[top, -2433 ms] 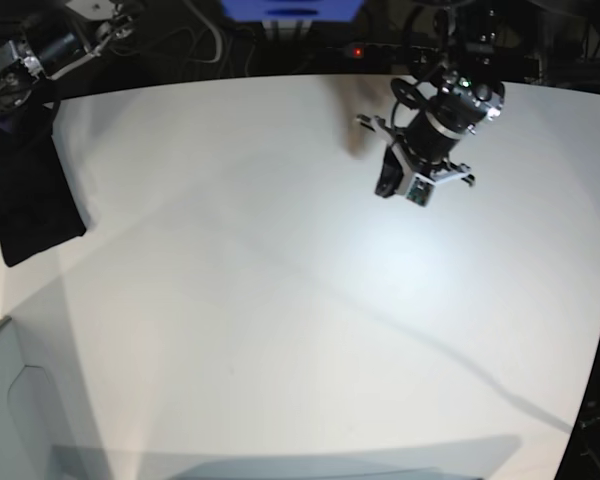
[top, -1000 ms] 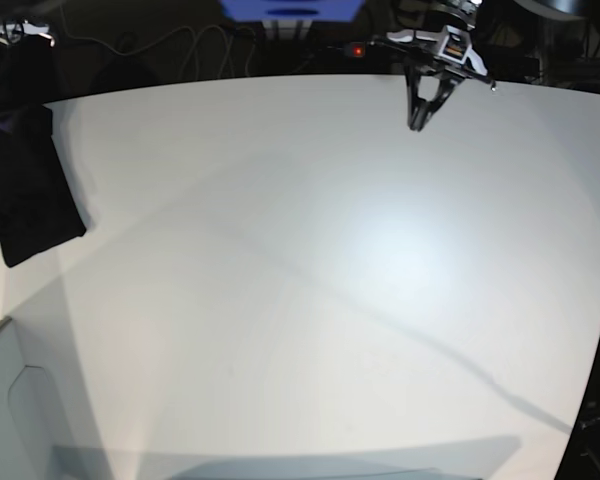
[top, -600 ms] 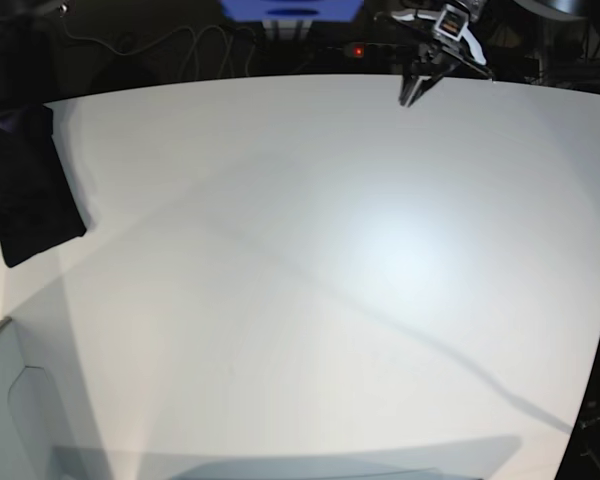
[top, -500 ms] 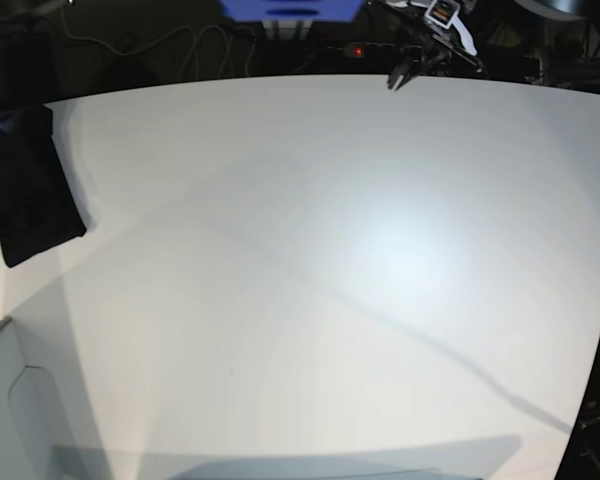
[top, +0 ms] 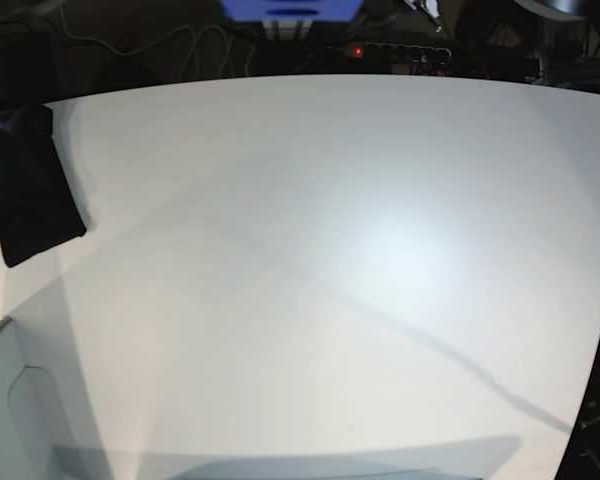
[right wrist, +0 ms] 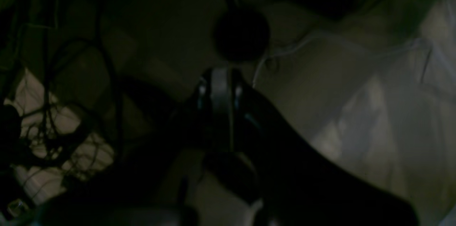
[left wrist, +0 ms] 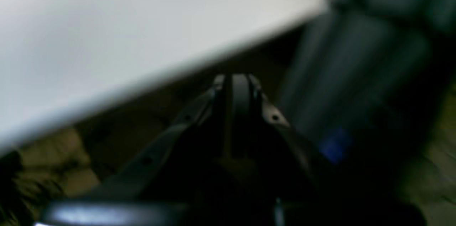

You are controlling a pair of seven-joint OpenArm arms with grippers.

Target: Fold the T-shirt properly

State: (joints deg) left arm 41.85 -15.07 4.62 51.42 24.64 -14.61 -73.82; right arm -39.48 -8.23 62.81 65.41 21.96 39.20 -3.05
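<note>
- The T-shirt (top: 28, 190) lies folded into a compact dark bundle at the far left edge of the tabletop (top: 330, 280), near the far left corner, with part of it right at the rim.
- My left gripper (left wrist: 236, 83) has its fingers pressed together with nothing between them — it hangs past the edge of the white tabletop (left wrist: 107, 33), over a dark, blurred background.
- My right gripper (right wrist: 220, 80) is also pressed together and holds nothing; below it I see a dim floor with tangled cables (right wrist: 53, 122) and some pale sheeting (right wrist: 384, 112).
- In the base view neither of my grippers shows over the tabletop — only a small bit of hardware at the top edge, too small for me to identify.
- A power strip (top: 395, 50) with a red light sits just beyond the far edge of the tabletop.
</note>
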